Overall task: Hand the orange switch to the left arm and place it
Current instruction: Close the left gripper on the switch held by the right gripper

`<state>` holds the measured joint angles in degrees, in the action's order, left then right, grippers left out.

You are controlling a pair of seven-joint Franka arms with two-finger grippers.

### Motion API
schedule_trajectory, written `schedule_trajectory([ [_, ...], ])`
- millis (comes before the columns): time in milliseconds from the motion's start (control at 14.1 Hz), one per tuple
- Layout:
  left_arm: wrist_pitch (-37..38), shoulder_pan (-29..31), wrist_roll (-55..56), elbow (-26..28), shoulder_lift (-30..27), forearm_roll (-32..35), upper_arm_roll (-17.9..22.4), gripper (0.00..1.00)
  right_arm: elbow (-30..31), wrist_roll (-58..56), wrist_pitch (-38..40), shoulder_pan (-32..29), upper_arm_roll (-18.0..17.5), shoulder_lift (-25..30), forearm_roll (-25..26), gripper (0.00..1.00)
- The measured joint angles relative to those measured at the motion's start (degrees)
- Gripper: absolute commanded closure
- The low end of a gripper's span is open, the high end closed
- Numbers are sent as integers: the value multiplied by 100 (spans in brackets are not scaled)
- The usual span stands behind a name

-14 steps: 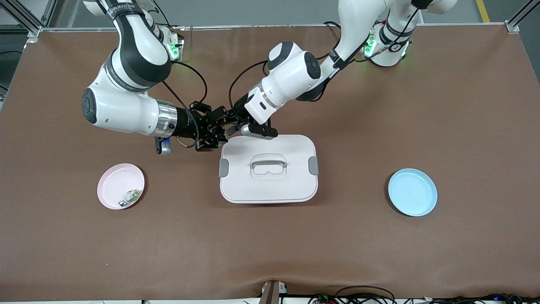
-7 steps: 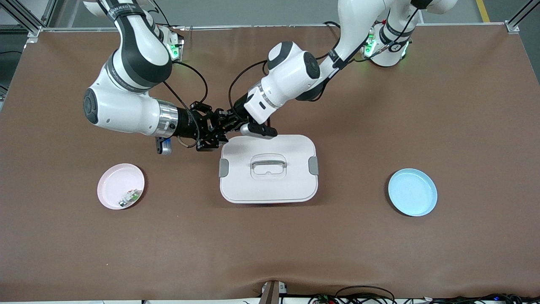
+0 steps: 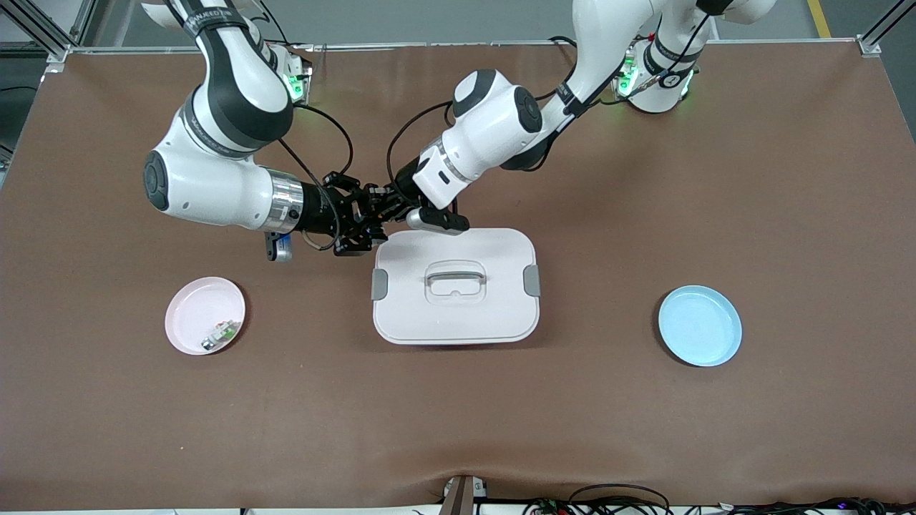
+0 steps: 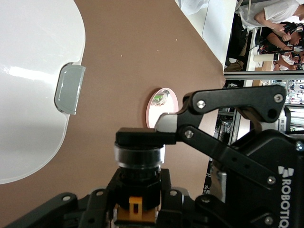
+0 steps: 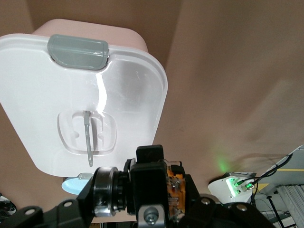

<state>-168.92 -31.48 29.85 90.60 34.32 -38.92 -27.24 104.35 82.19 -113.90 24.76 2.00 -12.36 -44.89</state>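
I have both tools meeting in the air over the bare counter (image 3: 644, 429), just off the corner of the white box (image 3: 455, 286) that faces the right arm's base. The right tool (image 3: 373, 214) slants down from the right arm's end, its fingers closed on the orange switch (image 4: 138, 183); in the right wrist view I see its finger (image 5: 148, 190) pressed against the switch's orange block end, with the black barrel running off to one side. The left tool (image 3: 390, 209) reaches down from the left arm and is closed on the same switch, so both have hold of it at once; in the left wrist view a black finger (image 4: 145, 137) sits across the switch's ringed end. The switch itself is up off the counter, between the two tools, beside the box's edge and not over its lid. Below the tools the box lies shut, its grey handle (image 3: 455, 275) on top and a grey clip (image 3: 379, 284) on the side toward the right tool. A pink plate (image 3: 204, 316) with a small green-and-white part (image 3: 220, 333) in it lies toward the right arm's end, well apart from the tools, and a blue plate (image 3: 700, 325) lies toward the left arm's end.
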Motion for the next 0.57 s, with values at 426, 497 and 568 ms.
schedule_trajectory([
  [426,1,3,0,116,5,0,46,89,-57,4,2,-1,20,23,-3,0],
  [497,1,5,0,115,4,0,47,89,-82,3,2,-2,29,24,-3,0],
  [568,1,5,0,114,2,0,47,89,-111,-1,3,-3,39,24,-3,0],
])
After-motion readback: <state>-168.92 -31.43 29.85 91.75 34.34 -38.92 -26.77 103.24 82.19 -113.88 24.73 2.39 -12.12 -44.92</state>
